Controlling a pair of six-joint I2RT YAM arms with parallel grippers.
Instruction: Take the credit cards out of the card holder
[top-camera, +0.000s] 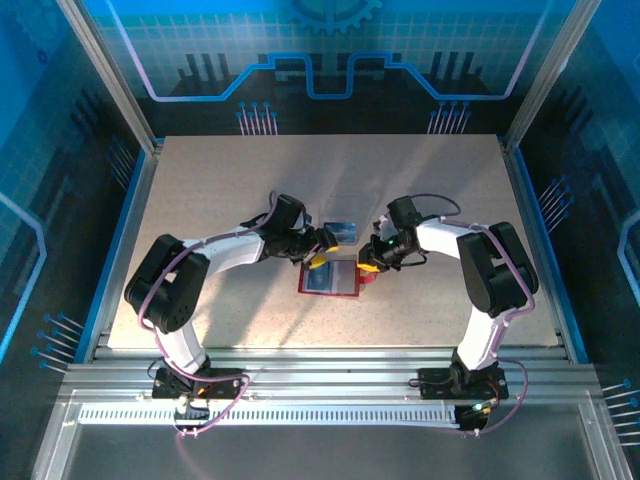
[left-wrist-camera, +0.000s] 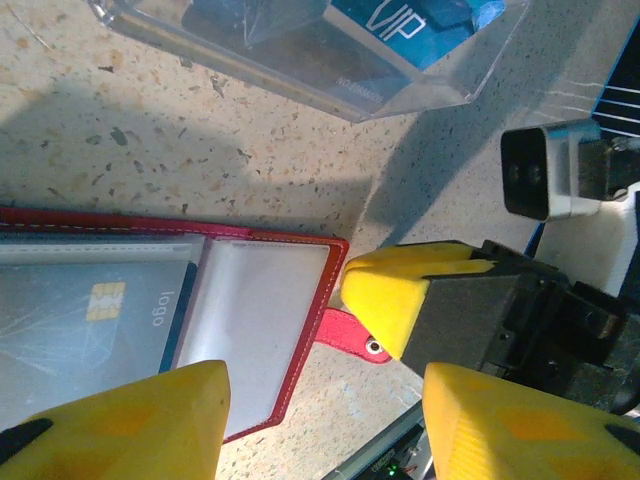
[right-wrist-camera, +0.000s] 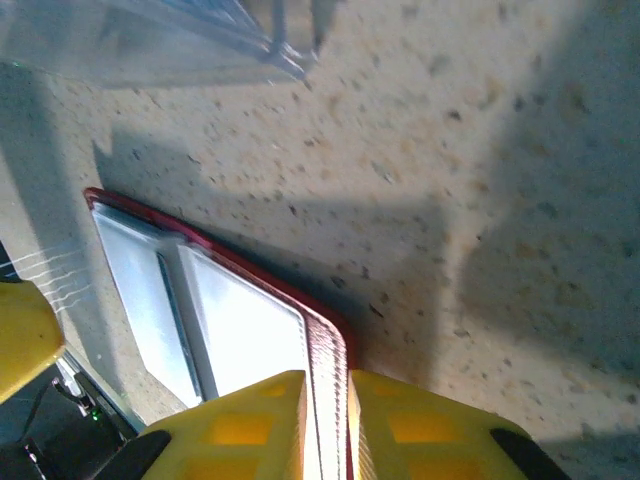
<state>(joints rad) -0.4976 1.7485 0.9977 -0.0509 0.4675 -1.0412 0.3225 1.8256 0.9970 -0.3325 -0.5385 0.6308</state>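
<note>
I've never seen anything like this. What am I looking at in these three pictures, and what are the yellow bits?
Two robot arms are bolted to a table. One picture looks down from above; the other two come from cameras on the wrists, so the yellow blocks are each arm's fingers. A red card holder lies open on the table, a chip card inside. The right gripper pinches the holder's edge; the left gripper hovers open. A blue card sits in a clear tray.
</note>
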